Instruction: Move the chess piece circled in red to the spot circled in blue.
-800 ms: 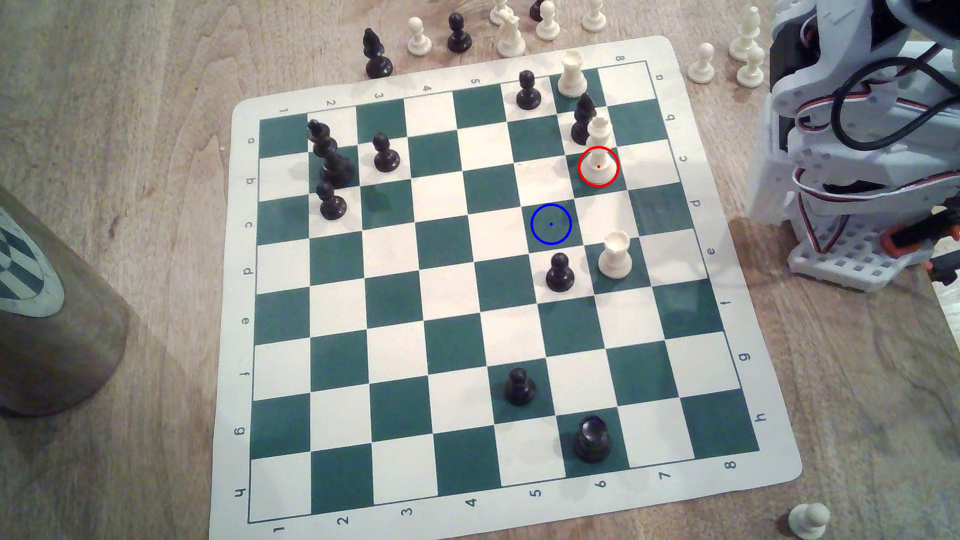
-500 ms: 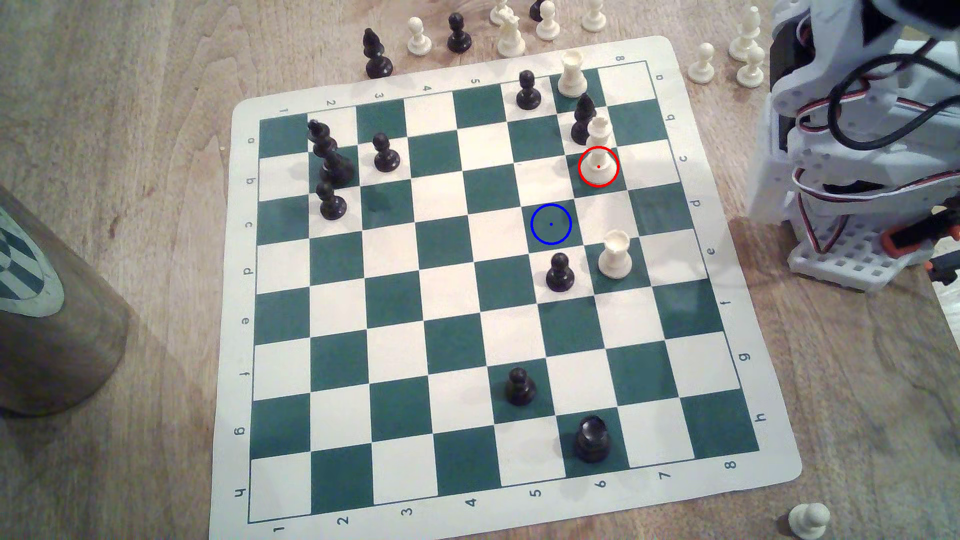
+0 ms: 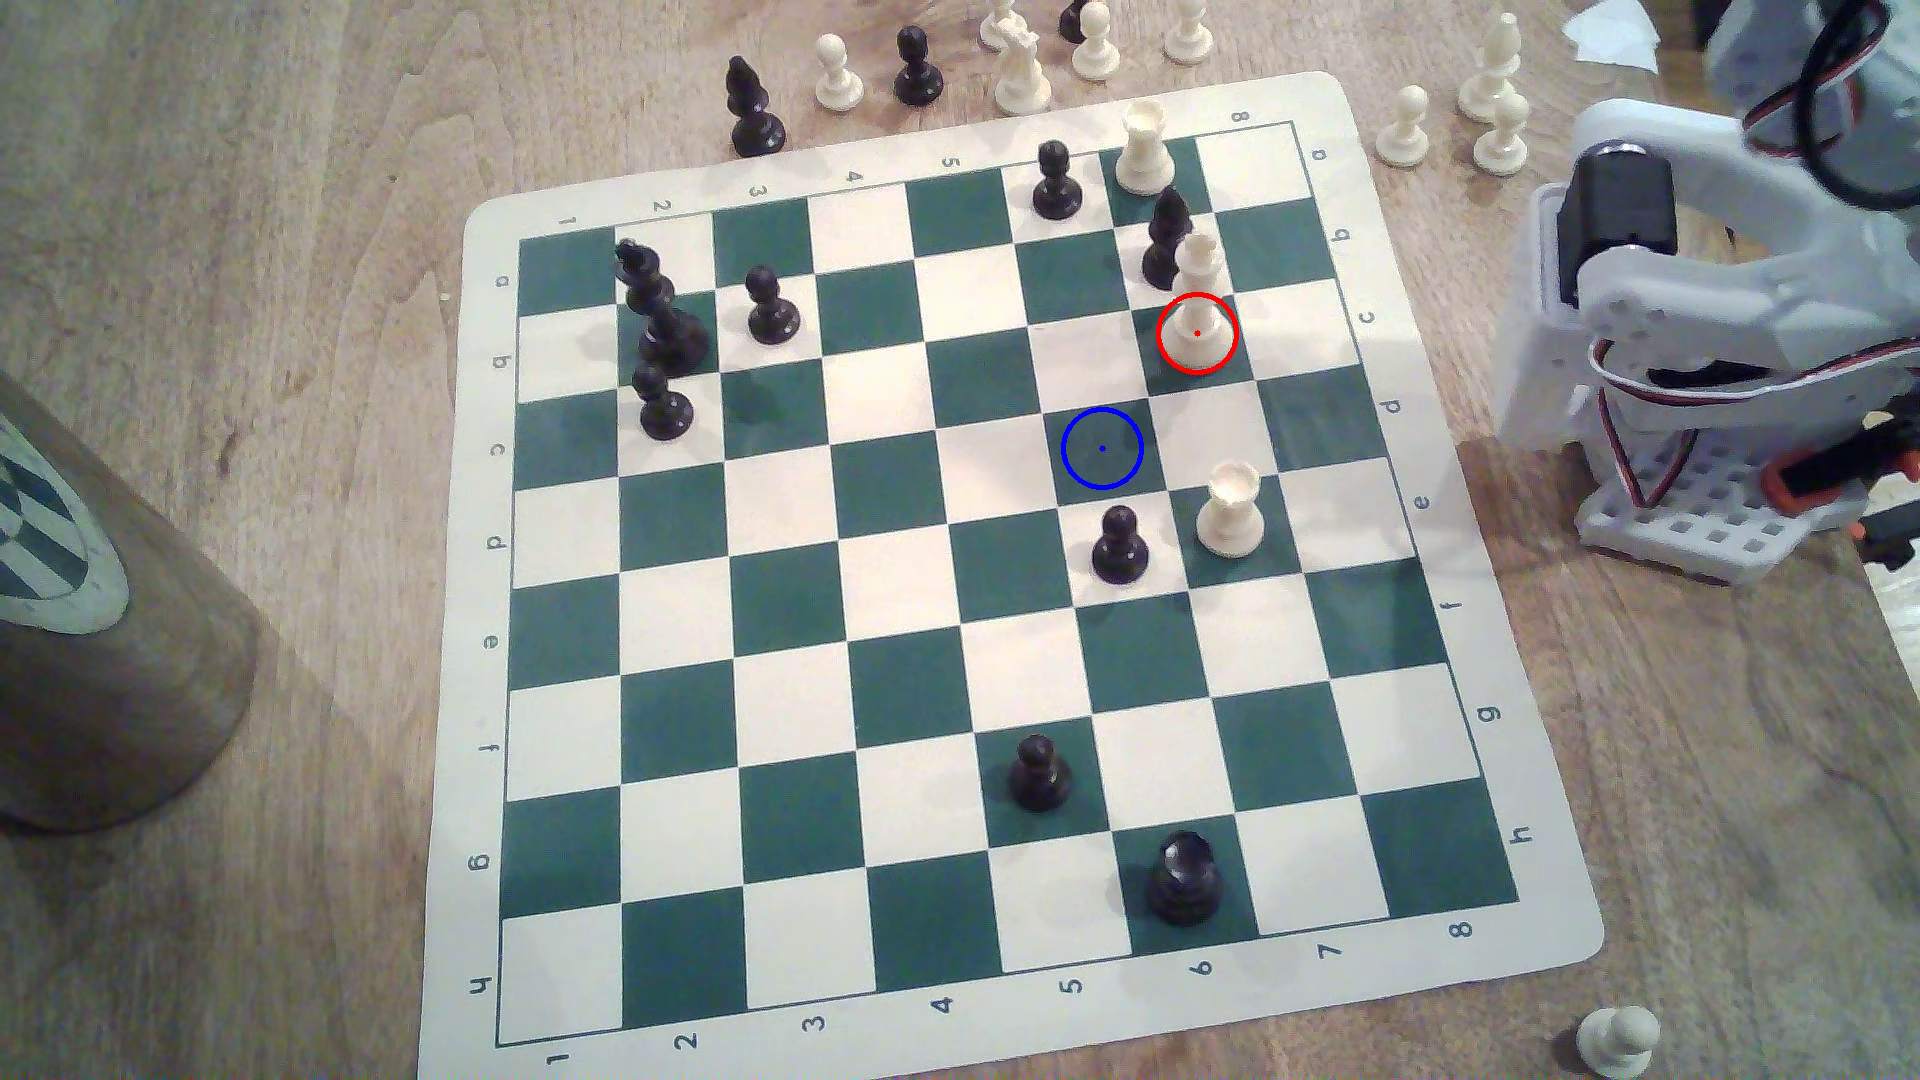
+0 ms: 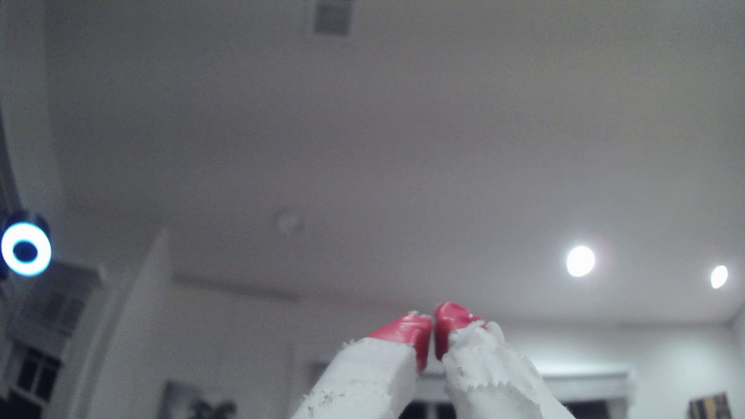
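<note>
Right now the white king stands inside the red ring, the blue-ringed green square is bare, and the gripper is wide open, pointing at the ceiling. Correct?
Not quite. The wrist view shows the gripper shut, its red fingertips nearly touching. The rest holds: the exterior view shows the white king in the red ring and the blue-ringed square bare.

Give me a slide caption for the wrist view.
Red-tipped white gripper, shut and empty, pointing up at a pale ceiling with two round lights.

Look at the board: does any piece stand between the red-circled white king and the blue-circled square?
No. The king and the blue-ringed square are diagonal neighbours, meeting corner to corner. The square is bare. A black pawn stands just beyond it, a black piece behind the king.
</note>
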